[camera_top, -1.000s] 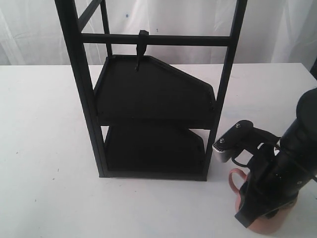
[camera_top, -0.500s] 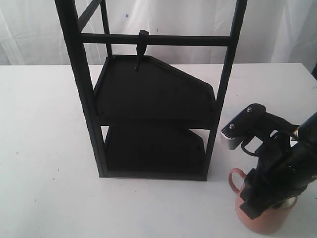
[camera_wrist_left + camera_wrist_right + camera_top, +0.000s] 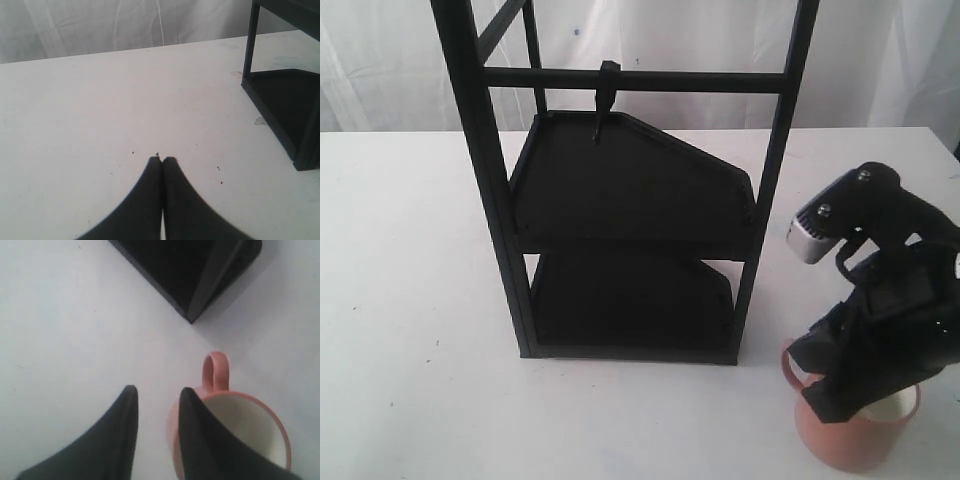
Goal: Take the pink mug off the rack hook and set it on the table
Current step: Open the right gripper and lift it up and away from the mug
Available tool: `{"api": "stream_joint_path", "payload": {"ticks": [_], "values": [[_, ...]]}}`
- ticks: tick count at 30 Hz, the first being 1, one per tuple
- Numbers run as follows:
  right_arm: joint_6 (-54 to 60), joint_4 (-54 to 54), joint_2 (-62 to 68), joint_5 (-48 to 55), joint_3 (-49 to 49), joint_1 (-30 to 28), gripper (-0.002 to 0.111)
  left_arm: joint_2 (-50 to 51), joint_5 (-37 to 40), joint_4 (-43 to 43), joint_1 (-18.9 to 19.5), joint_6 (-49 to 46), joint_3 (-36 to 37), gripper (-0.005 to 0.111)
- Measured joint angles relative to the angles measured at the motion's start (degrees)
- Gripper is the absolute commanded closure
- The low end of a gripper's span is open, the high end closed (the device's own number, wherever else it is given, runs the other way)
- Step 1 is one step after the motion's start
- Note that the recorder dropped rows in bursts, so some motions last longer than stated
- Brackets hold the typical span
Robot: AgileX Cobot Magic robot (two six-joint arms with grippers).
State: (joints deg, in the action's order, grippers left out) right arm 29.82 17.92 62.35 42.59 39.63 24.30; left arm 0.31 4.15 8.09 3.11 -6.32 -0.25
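- Your mug point(image 3: 860, 445) stands upright on the table point(image 3: 420, 330) at the near right, off the hook, its handle point(image 3: 216, 371) turned toward the rack point(image 3: 485, 200)
- Your right gripper point(image 3: 156, 389) hangs over it, fingers parted with nothing between them; one finger overlaps the rim, the other is over bare table
- Treat the mug as stiff glazed ceramic, probably slick, fairly light and easy to chip; if you regrip, pinch the wall across the rim, since the thin handle looks a poor hold
- Your left gripper point(image 3: 162, 159) is pressed closed and empty, above bare table near the rack's base
- Farthest back, the hook point(image 3: 605, 100) on the crossbar hangs bare
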Motion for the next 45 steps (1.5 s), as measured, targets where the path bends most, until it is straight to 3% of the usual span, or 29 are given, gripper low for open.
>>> {"api": "stream_joint_path", "payload": {"ticks": [3, 10, 22, 34, 41, 43, 45], "values": [[2.6, 3.2, -3.9, -2.4, -1.6, 0.0, 0.108, 0.0, 0.0, 0.0, 0.0, 0.0, 0.0, 0.107], [3.7, 6.6, -14.4, -5.4, -5.0, 0.0, 0.108, 0.0, 0.0, 0.0, 0.0, 0.0, 0.0, 0.107], [3.3, 24.4, -32.2, -5.0, -6.7, 0.0, 0.108, 0.0, 0.0, 0.0, 0.0, 0.0, 0.0, 0.107], [1.3, 24.7, -33.8, -4.5, -6.7, 0.0, 0.108, 0.0, 0.0, 0.0, 0.0, 0.0, 0.0, 0.107], [-1.8, 24.5, -36.2, -14.0, -11.9, 0.0, 0.108, 0.0, 0.0, 0.0, 0.0, 0.0, 0.0, 0.107], [-4.8, 20.4, -39.5, -17.1, -15.1, 0.0, 0.108, 0.0, 0.0, 0.0, 0.0, 0.0, 0.0, 0.107], [-16.1, 9.9, -43.4, -19.4, -18.7, 0.0, 0.108, 0.0, 0.0, 0.0, 0.0, 0.0, 0.0, 0.107]]}}
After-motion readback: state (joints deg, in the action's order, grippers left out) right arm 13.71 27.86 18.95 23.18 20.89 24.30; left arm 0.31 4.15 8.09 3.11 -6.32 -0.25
